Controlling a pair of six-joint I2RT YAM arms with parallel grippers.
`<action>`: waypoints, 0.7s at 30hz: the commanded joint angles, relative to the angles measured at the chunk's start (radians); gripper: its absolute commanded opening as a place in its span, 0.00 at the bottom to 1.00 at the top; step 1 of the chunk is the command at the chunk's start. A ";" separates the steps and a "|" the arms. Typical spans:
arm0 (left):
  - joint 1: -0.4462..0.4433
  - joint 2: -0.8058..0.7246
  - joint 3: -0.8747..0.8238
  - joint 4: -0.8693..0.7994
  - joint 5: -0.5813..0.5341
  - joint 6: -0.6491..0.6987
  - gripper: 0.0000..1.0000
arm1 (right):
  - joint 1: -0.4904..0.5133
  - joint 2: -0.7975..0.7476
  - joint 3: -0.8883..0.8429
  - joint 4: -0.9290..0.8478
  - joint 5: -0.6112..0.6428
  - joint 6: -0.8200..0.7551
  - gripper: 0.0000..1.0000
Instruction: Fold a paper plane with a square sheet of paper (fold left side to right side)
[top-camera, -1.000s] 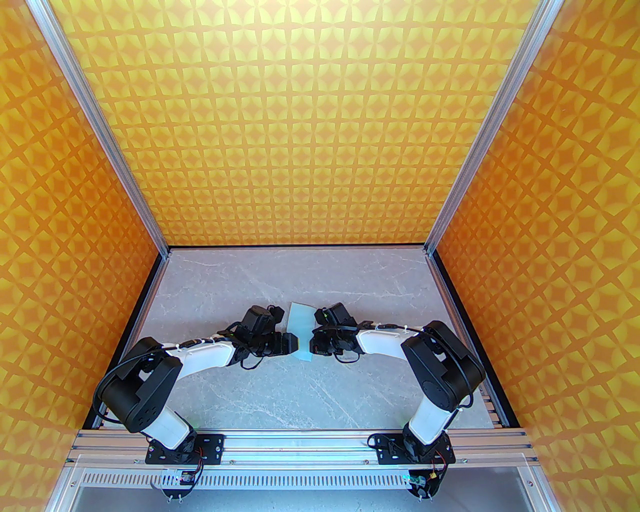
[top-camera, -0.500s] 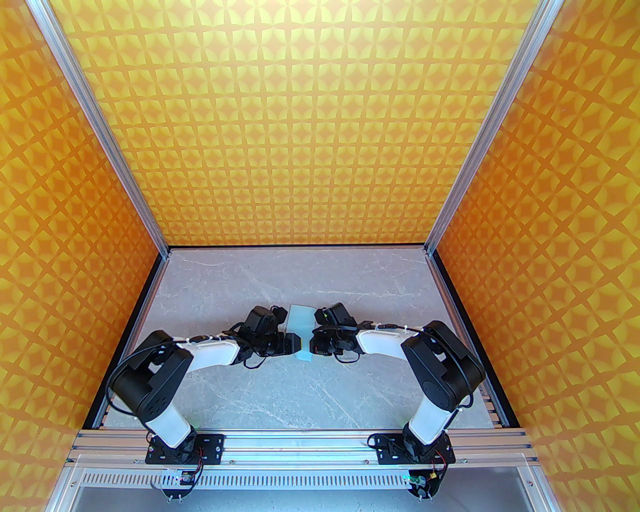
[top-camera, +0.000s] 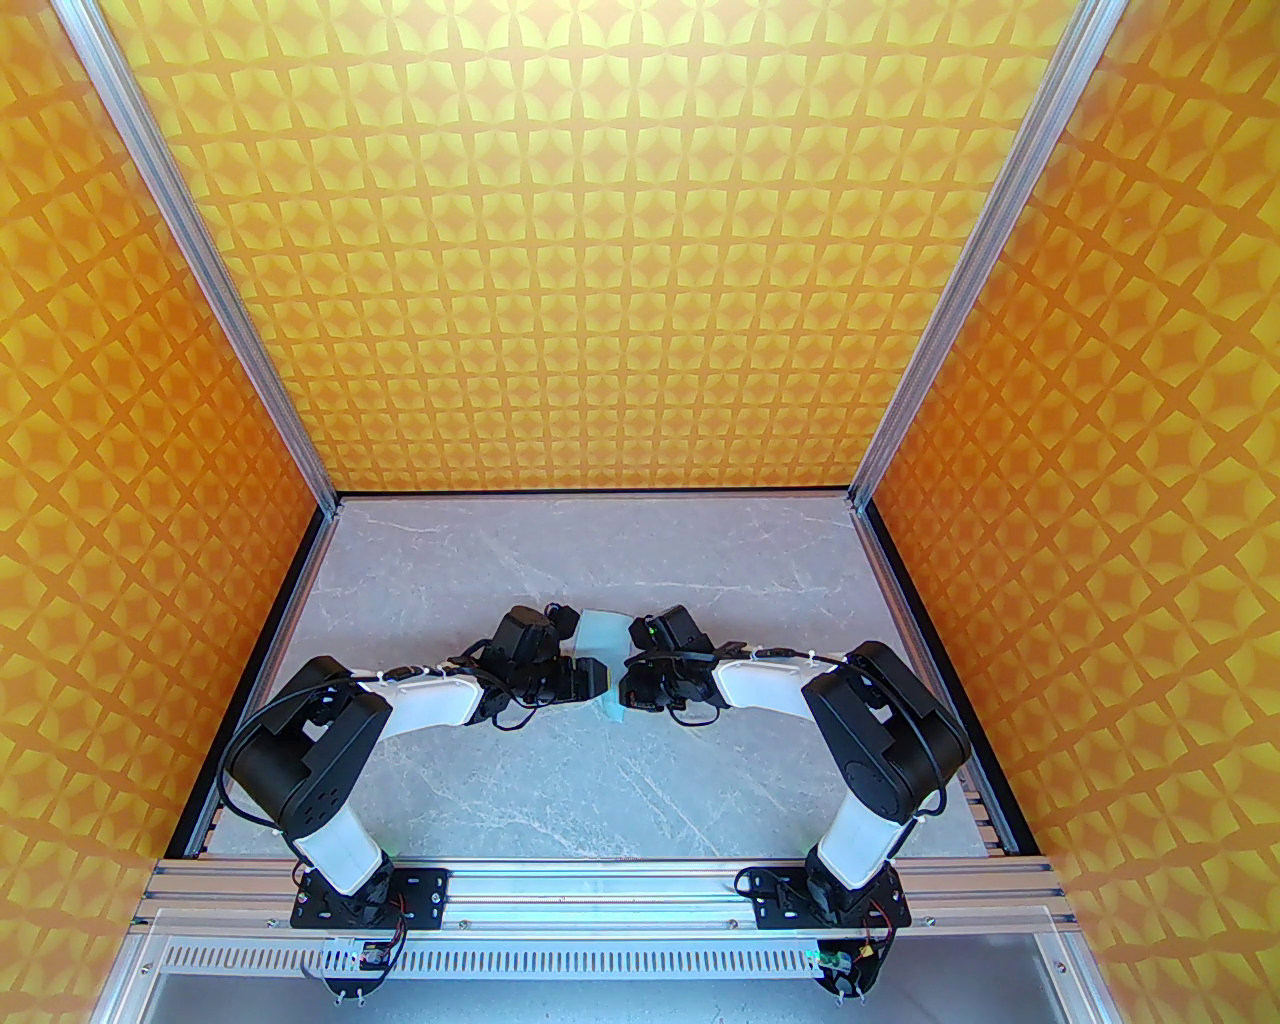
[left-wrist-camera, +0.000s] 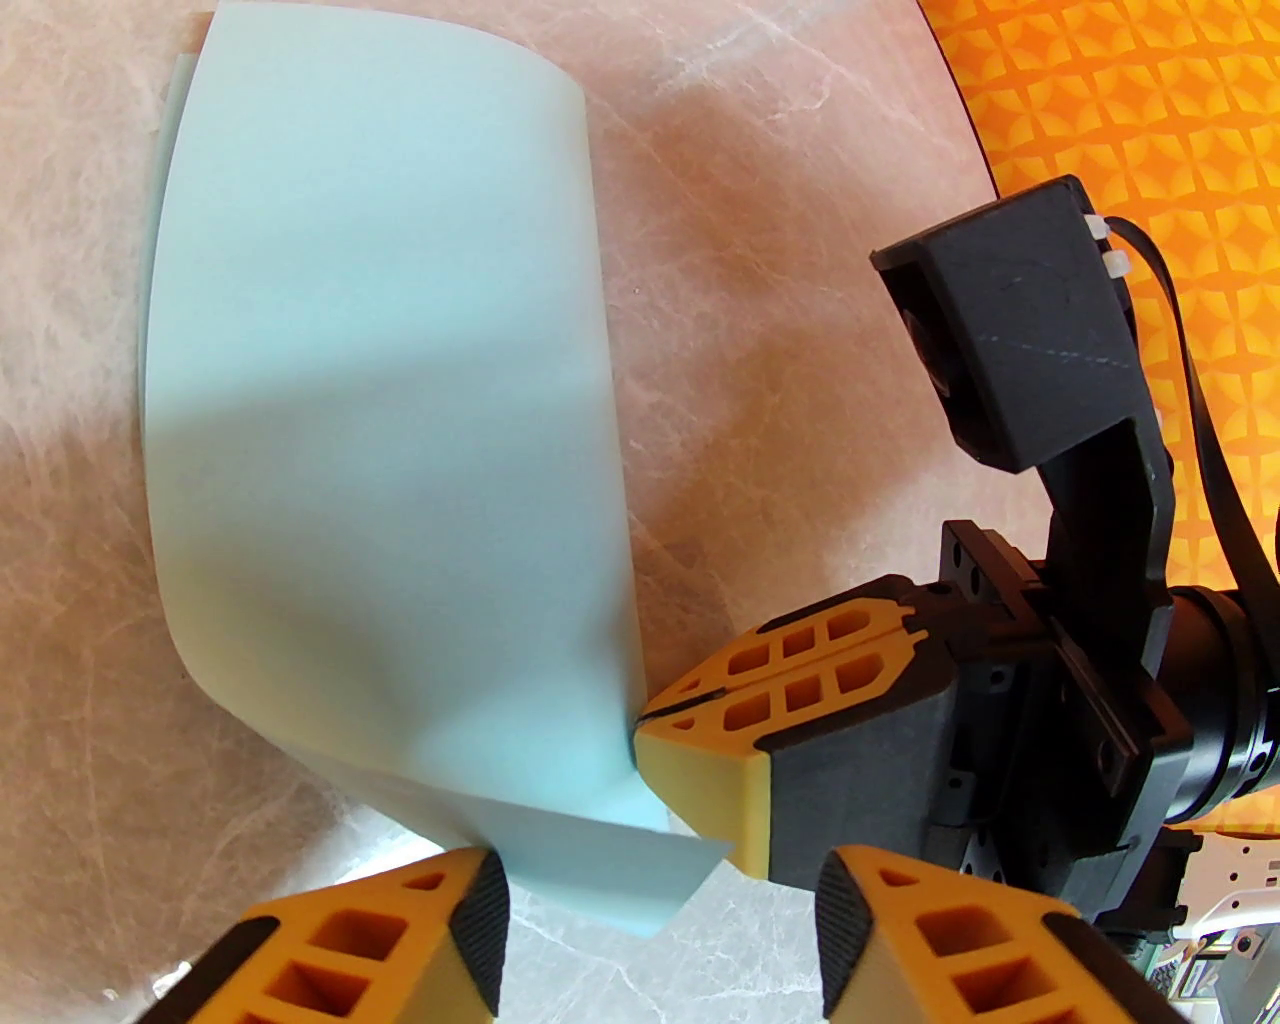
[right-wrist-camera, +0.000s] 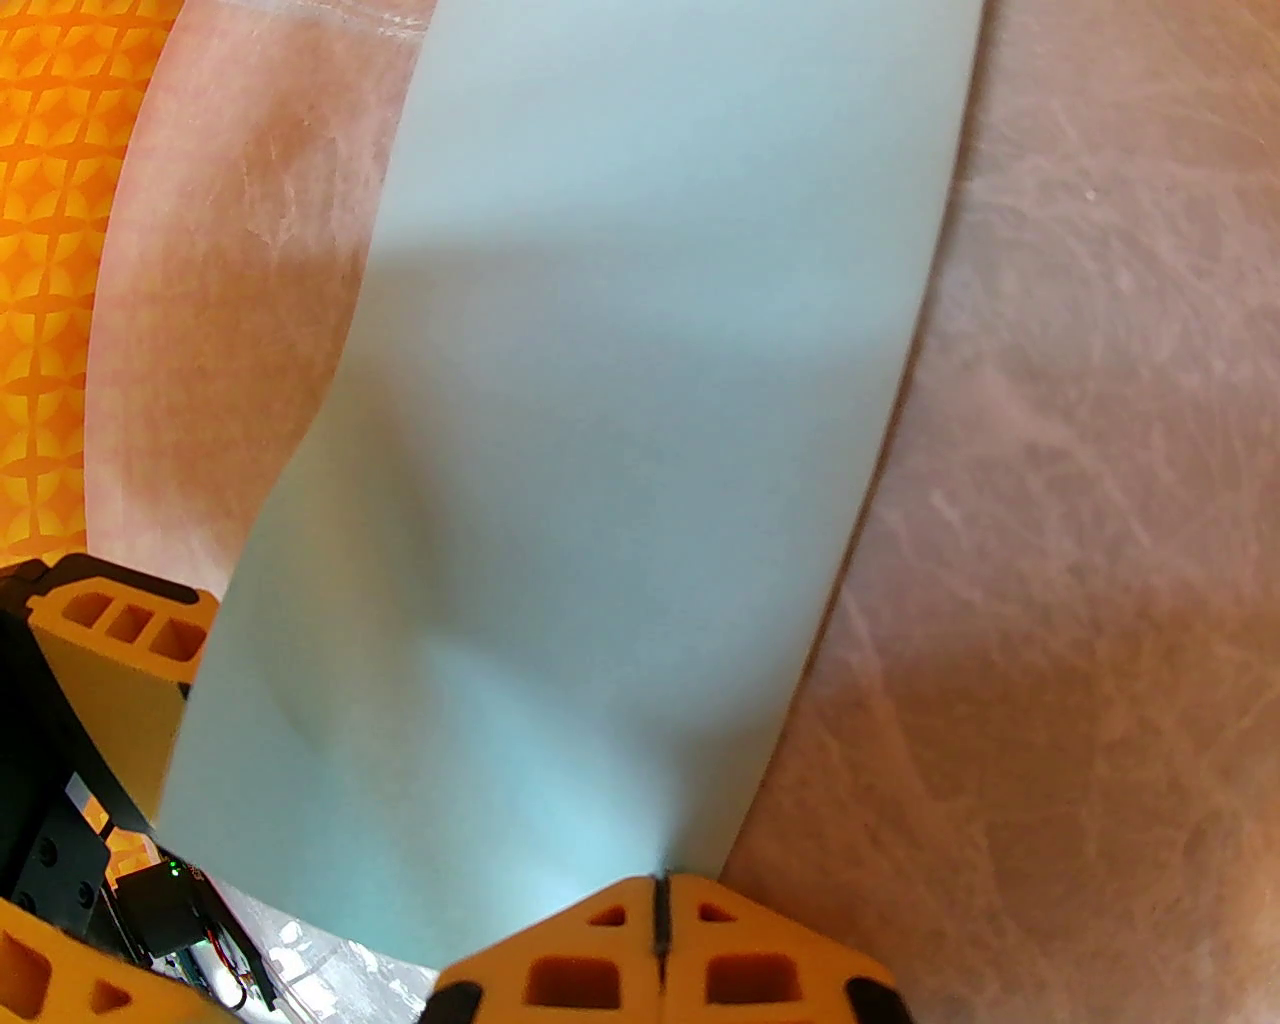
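The left arm (top-camera: 420, 700) reaches in over the grey marble table (top-camera: 600, 790), ending mid-table at the left gripper (top-camera: 592, 680), which sits just beside the near left edge of the paper (top-camera: 603, 632). In the left wrist view this gripper's jaws stand spread, and the paper's loose near corner hangs in the gap between them without either finger pressing on it. The pale blue paper (left-wrist-camera: 380, 400) lies in the middle of the table between the two grippers. Its far end is down on the marble and its near end is lifted and bowed, with a soft dent near the held edge. A sliver of a second layer peeps out along its far left side. The right gripper (left-wrist-camera: 680, 720) meets the paper from the right, its orange fingers pressed together and pinching the paper's near right edge. The right wrist view shows the same: the right gripper (right-wrist-camera: 660, 925) has its tips closed on the paper (right-wrist-camera: 620, 400). Behind it the right arm (top-camera: 770, 685) stretches back to the right.
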 joint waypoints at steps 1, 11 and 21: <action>-0.005 0.024 0.031 0.019 0.014 -0.009 0.56 | 0.000 -0.005 -0.035 -0.016 -0.006 0.024 0.00; -0.005 0.039 0.035 0.041 0.010 -0.023 0.54 | -0.001 -0.066 -0.068 0.039 0.002 0.052 0.00; -0.004 0.050 0.038 0.073 0.011 -0.046 0.48 | -0.003 -0.068 -0.067 0.054 -0.008 0.060 0.01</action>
